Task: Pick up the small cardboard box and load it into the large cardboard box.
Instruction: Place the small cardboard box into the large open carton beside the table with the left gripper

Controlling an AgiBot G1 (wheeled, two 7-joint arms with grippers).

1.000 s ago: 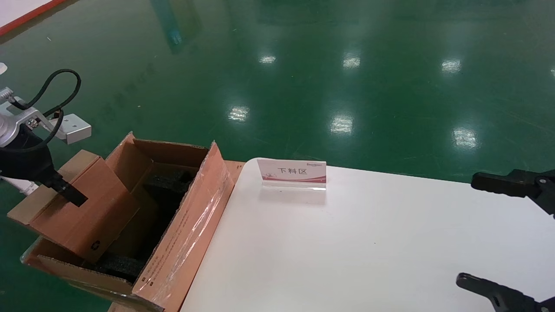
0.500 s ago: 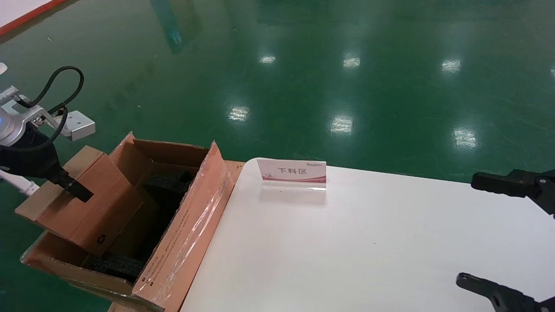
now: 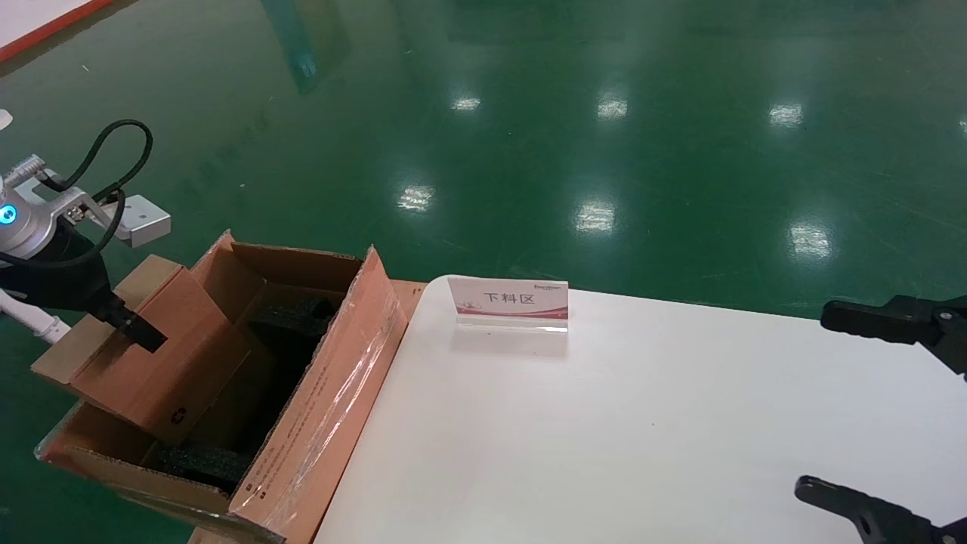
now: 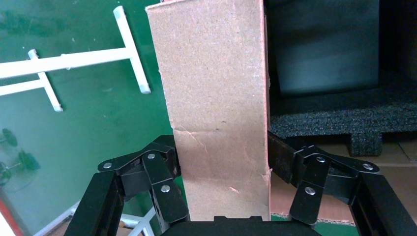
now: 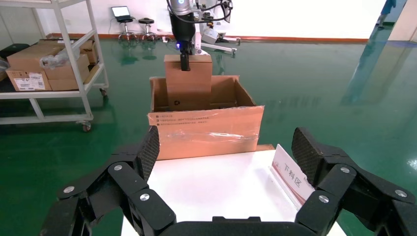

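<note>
My left gripper [image 3: 142,333] is shut on the upper end of the small cardboard box [image 3: 155,355], a plain brown box with a black recycling mark. It holds the box tilted over the left end of the large cardboard box [image 3: 325,408]. The small box's lower end dips below the carton's rim. In the left wrist view the small box [image 4: 216,98] fills the gap in my left gripper [image 4: 221,152], beside black foam [image 4: 334,118]. Black foam blocks [image 3: 291,313] lie inside the carton. My right gripper [image 3: 846,404] is open and empty over the table's right side; the right wrist view shows it [image 5: 226,147] too.
The taped carton stands off the left end of the white table [image 3: 604,438]. A small pink-and-white sign [image 3: 508,302] stands at the table's far edge. The right wrist view shows a shelf cart with cartons [image 5: 49,64] on the green floor.
My left gripper and the small box have moved slightly, still over the carton. The right arm has not moved.
</note>
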